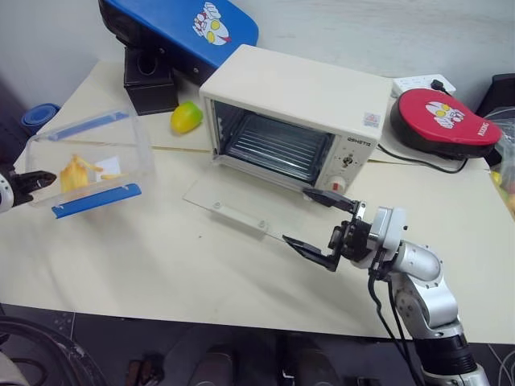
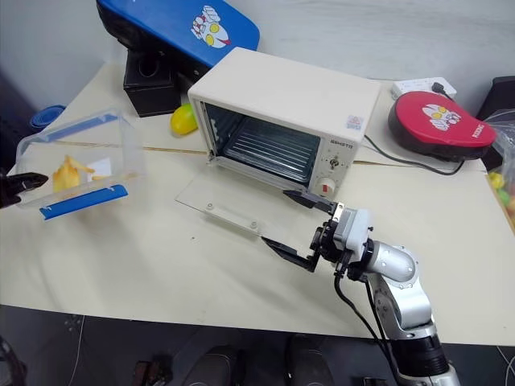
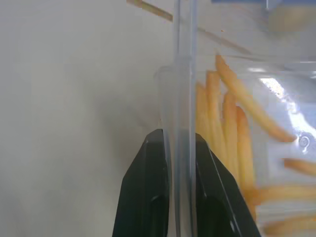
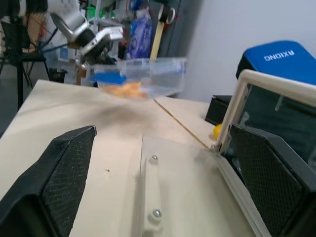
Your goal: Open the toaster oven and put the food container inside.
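Food container [image 1: 88, 165] hangs pinched by its wall in left hand [image 1: 32, 181].

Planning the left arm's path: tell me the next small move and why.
Probably carry the food container toward the toaster oven. The left hand is shut on the container's wall and holds it above the table; the oven door lies open, the rack bare, and the open right hand waits beside the door.

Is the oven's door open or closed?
Open. The toaster oven has its glass door lying flat on the table, so the wire rack inside shows.
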Controlling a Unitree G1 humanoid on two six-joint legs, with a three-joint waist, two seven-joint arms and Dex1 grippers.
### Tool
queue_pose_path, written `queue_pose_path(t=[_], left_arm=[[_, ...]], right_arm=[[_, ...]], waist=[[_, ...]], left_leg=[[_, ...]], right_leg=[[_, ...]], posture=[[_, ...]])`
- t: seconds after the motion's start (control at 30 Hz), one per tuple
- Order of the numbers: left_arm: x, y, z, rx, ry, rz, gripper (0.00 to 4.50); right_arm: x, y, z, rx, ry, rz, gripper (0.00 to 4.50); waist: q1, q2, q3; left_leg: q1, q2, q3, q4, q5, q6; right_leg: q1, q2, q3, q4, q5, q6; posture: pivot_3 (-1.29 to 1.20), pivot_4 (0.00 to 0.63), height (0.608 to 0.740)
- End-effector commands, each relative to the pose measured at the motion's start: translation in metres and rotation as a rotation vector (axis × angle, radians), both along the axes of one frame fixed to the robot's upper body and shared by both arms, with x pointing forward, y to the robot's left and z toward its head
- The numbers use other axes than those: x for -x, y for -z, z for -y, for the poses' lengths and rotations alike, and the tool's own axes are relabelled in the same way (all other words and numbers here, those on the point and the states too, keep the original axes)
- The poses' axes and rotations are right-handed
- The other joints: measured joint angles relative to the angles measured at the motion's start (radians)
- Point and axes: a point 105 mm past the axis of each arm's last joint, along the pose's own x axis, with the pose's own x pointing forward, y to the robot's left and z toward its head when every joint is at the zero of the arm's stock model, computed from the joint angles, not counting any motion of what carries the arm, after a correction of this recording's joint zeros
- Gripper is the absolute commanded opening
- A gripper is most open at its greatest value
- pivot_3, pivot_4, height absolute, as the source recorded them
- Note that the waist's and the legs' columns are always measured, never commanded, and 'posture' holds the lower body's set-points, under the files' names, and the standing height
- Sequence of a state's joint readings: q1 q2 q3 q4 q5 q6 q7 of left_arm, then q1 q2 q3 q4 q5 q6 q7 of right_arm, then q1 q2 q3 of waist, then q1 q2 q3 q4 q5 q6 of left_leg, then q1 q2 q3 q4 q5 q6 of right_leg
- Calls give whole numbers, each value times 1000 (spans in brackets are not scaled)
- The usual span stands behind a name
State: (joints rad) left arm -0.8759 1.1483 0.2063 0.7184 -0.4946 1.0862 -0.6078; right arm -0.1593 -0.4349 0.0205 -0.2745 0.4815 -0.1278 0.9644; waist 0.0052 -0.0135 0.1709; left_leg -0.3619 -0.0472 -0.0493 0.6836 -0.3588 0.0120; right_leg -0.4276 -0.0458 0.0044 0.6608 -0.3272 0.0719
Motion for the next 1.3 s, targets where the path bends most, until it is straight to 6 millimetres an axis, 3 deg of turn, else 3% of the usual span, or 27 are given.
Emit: queue_pose_path(t=[0.03,0.2,0.4,0.53,0.63,0.73,0.87,0.97,1.13,1.27,1.3], left_arm=[[-8,-23,34,-29,146,30,99],[-29,-22,115,-43,421,4,99],[-51,-15,179,-75,571,-2,99],[-62,-9,204,-111,616,-7,99],[-68,-2,207,-175,625,-11,99],[-73,-1,210,-165,619,13,1051],[-73,-7,223,-45,649,43,2310],[-73,-16,221,41,634,84,3217],[-66,-34,187,35,626,217,3217],[-51,-32,151,-129,727,347,3243],[-42,-26,147,-161,801,364,2835]], right_arm=[[2,-1,15,16,62,17,4500],[8,14,29,63,129,-47,4500],[14,17,25,48,149,-63,4500],[16,17,21,34,162,-62,4500],[18,18,20,26,175,-63,4500],[21,19,19,21,189,-64,4500],[24,20,20,14,204,-67,4500],[26,17,22,13,205,-65,4500],[29,1,16,-1,151,-142,4500],[35,6,4,103,82,-260,3745],[36,9,0,134,68,-278,3380]], waist=[[-1,0,0],[-3,0,0],[-18,0,0],[-21,0,0],[-22,0,0],[-23,0,0],[-12,0,0],[-7,0,0],[-12,0,0],[-16,1,0],[-14,1,0]], left_leg=[[0,0,0,0,0,0],[-3,0,-1,1,0,0],[-6,0,1,2,1,-1],[-7,1,1,2,2,-2],[-7,0,1,3,2,-3],[-8,0,2,2,3,-3],[-8,0,2,4,3,-3],[-9,0,2,6,3,-3],[-9,0,2,6,3,-3],[-8,0,2,6,2,-3],[-8,0,1,6,2,-3]], right_leg=[[0,0,0,0,0,0],[-1,0,0,1,0,0],[-6,1,1,2,0,1],[-8,1,1,3,0,1],[-9,1,1,3,0,1],[-10,1,2,3,0,0],[-10,1,2,2,0,1],[-10,1,2,3,0,1],[-11,1,2,4,0,0],[-12,1,2,4,0,0],[-12,1,1,4,0,0]], posture=[[0,150,740],[0,150,740],[0,150,740],[0,150,740],[0,150,740],[0,150,740],[0,150,740],[0,150,740],[0,150,740],[0,150,740],[0,150,740]])
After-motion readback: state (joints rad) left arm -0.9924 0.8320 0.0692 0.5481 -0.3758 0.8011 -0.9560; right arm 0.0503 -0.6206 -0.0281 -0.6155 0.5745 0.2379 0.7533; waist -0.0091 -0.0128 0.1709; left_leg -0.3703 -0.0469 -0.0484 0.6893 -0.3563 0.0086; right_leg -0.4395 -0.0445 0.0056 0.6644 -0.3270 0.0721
